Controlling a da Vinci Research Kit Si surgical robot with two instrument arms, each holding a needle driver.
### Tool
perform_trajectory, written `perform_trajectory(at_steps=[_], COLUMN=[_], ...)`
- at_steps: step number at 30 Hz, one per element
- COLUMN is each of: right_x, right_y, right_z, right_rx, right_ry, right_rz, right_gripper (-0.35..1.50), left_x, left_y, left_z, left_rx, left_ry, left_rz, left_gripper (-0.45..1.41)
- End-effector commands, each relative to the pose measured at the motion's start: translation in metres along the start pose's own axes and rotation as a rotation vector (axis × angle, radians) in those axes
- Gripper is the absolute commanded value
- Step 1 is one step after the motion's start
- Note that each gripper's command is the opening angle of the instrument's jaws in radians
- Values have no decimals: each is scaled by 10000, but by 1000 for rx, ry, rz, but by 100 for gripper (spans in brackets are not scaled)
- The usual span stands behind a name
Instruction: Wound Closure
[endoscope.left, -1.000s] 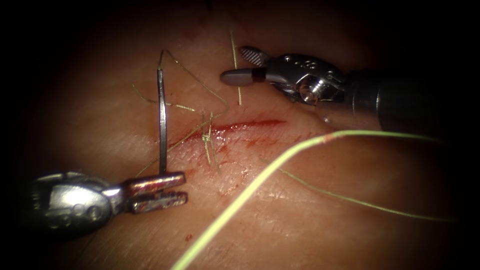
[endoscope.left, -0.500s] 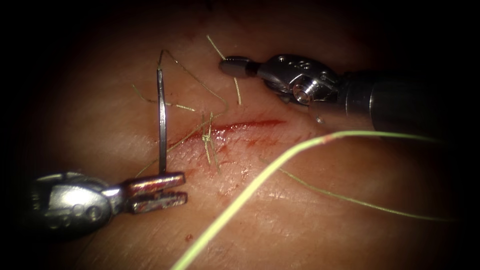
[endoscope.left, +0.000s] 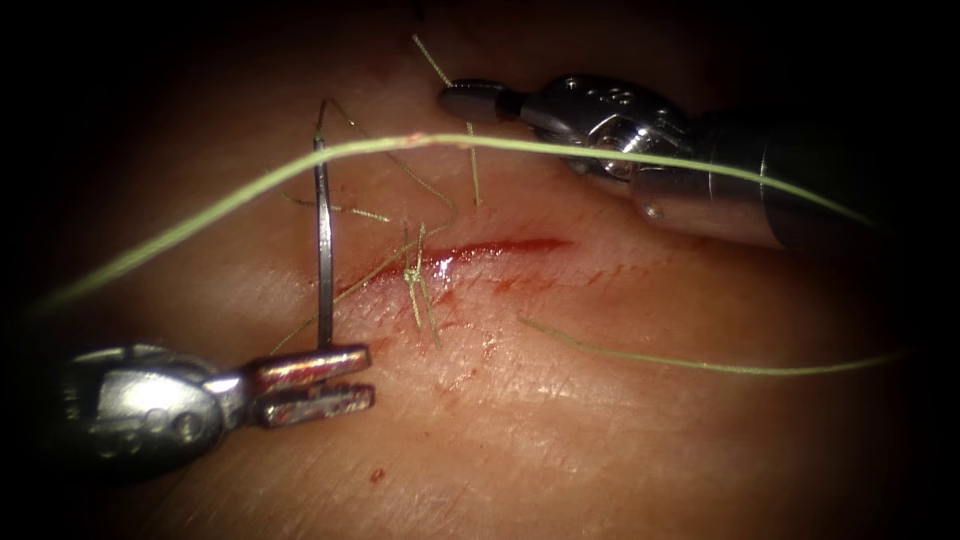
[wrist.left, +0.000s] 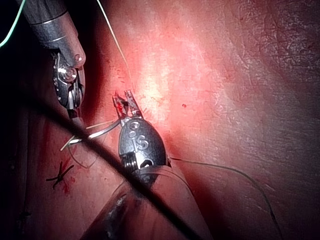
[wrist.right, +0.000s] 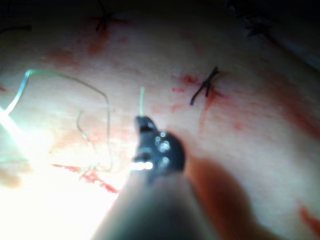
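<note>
Lower left: the left tool grips the needle at one end between near-closed jaws — the needle stands clear of the tissue, left of the cut. Upper right: the right tool is closed on the thread. Keep thread tension steady — avoid snagging the knot.

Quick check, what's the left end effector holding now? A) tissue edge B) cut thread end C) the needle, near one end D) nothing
C: in the endoscope view the left end effector grips the needle near one end, with the needle standing up left of the cut, out of the tissue; the right end effector is shut on a short thread.
</note>
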Motion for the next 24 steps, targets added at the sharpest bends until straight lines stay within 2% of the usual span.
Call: perform_trajectory(at_steps=[1,24], right_x=[2,22], right_y=[2,2], right_z=[8,4], right_rx=[2,5], right_ry=[6,34], right_rz=[-1,-18], right_gripper=[-35,-35], left_x=[-5,-6], left_y=[-1,-1], left_z=[6,7], left_rx=[0,-2], left_ry=[1,-1], left_rz=[1,3], left_gripper=[-45,-45])
